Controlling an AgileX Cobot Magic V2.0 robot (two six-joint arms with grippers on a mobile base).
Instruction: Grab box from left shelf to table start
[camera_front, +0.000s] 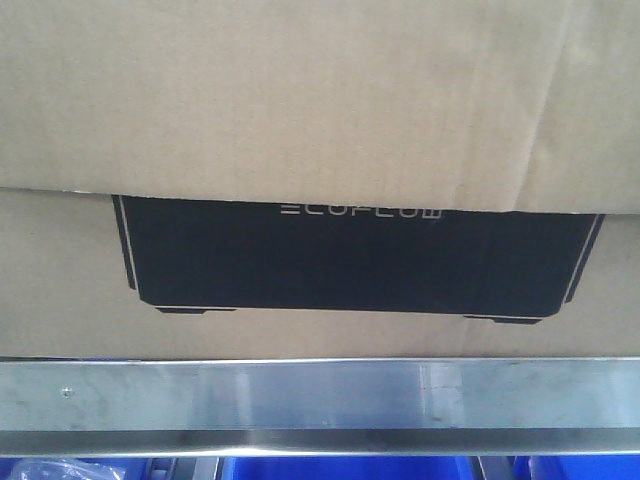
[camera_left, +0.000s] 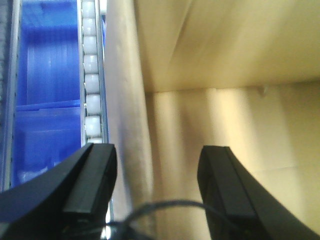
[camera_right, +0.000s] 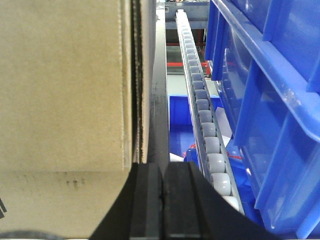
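Box (camera_front: 300, 100) fills the front view; wrist views show left hand (camera_left: 156, 156) spread, right hand (camera_right: 162, 172) clenched empty.

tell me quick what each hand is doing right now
Left hand: open, gripping nothing, box just ahead.
Right hand: closed, empty, beside the box.

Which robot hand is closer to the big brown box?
Left, probably. The left gripper is open, straddling the edge of the box; the right gripper is shut, alongside the box's side, next to the rollers.
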